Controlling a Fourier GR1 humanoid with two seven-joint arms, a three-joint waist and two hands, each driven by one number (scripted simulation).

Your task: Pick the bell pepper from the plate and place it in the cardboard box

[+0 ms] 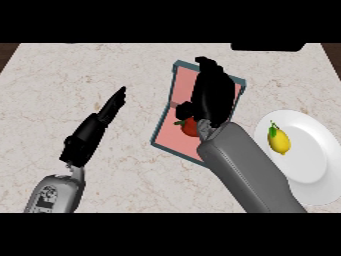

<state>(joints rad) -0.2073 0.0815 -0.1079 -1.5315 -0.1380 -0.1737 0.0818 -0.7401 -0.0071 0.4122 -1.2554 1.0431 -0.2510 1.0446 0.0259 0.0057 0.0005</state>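
A red bell pepper (189, 127) with a green stem lies inside the box (174, 92), a shallow tray with blue-grey walls and a pink floor. My right hand (214, 95) hovers over the box with its fingers partly curled, just above and right of the pepper, partly hiding it. The white plate (319, 165) sits at the right and carries only a yellow lemon (278, 140). My left hand (99, 122) stays open at the left of the box, fingers pointing up and away.
The pale marble counter (69, 80) spreads left of the box. Dark wood floor shows past the counter's far corners. A black object (267, 46) sits at the top edge behind the box.
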